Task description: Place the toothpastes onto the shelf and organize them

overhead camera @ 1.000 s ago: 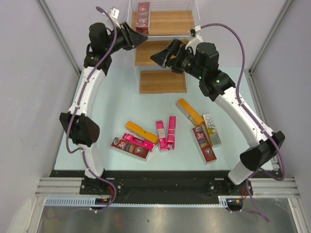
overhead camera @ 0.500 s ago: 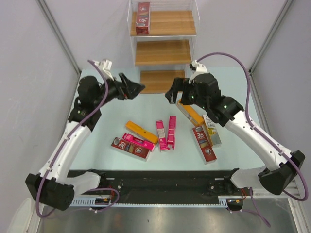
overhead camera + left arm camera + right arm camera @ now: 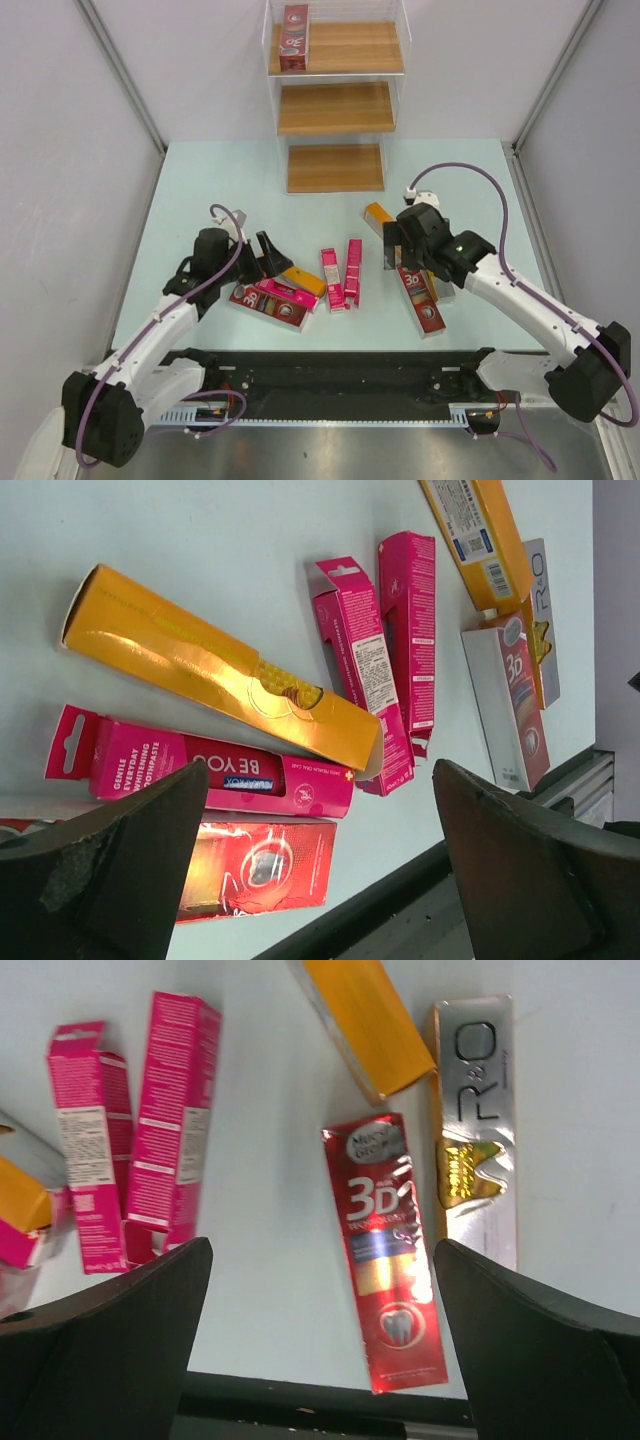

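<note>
The stepped wooden shelf (image 3: pixel 335 105) stands at the back with one dark red toothpaste (image 3: pixel 293 35) on its top tier. Several toothpastes lie on the table. My left gripper (image 3: pixel 272 256) (image 3: pixel 318 770) hangs open and empty over an orange carton (image 3: pixel 200 665), a pink one (image 3: pixel 200 770) and a dark red one (image 3: pixel 260 865). My right gripper (image 3: pixel 392 242) (image 3: pixel 322 1250) is open and empty above the dark red "3D" carton (image 3: pixel 390 1250), beside a silver carton (image 3: pixel 478 1110) and an orange one (image 3: pixel 360 1020). Two pink cartons (image 3: pixel 342 276) lie between the arms.
The lower two shelf boards (image 3: pixel 335 168) carry nothing. Clear acrylic walls enclose the shelf's upper tiers. The black front rail (image 3: pixel 340 365) runs just in front of the near cartons. Grey walls stand on both sides of the table (image 3: pixel 210 190).
Both arms swung down from the shelf to just above the cartons on the table. The left gripper opened, leaving the dark red carton on the top tier.
</note>
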You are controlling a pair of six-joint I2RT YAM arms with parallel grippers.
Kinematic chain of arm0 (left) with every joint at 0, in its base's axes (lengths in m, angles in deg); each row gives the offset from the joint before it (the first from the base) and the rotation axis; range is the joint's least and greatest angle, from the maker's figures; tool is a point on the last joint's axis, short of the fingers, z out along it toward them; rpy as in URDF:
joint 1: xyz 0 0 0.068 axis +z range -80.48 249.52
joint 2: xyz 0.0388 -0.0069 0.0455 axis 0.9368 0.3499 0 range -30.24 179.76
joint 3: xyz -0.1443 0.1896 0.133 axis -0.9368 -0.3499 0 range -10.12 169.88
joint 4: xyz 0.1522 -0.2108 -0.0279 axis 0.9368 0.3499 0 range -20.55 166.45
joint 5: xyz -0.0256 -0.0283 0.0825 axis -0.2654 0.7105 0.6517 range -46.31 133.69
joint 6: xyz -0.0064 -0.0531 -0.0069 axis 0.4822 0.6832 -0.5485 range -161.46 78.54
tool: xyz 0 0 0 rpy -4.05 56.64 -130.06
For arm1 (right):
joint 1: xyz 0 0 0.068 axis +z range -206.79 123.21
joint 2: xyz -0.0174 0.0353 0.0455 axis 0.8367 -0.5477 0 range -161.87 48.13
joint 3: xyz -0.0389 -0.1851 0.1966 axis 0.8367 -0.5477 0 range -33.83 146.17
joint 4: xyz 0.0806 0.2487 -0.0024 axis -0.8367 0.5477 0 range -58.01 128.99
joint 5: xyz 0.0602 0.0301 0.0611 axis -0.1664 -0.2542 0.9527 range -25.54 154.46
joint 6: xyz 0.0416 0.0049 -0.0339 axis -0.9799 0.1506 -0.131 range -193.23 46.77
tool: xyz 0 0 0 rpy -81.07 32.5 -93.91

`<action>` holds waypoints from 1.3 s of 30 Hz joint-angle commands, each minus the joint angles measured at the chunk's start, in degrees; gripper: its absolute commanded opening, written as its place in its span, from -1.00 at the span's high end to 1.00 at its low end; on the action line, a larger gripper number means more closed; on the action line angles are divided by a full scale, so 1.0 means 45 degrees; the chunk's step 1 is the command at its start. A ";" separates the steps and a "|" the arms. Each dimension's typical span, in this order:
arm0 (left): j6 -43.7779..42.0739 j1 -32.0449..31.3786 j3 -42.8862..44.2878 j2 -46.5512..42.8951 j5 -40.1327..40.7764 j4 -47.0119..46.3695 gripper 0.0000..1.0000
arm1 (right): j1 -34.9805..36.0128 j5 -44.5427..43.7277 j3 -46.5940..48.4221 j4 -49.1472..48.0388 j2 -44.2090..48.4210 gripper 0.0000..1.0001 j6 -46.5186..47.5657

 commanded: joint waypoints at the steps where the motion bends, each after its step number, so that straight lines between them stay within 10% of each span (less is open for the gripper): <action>1: 0.0055 -0.0106 0.0440 -0.0155 0.0298 -0.0471 -0.99 | -0.0400 -0.0524 -0.0436 0.0454 0.0717 -0.97 -0.0046; 39: -0.0435 -0.0087 0.1066 0.0744 -0.0463 0.0389 -0.99 | -0.2238 0.3462 -0.2918 -0.1578 -0.4028 -0.85 0.0345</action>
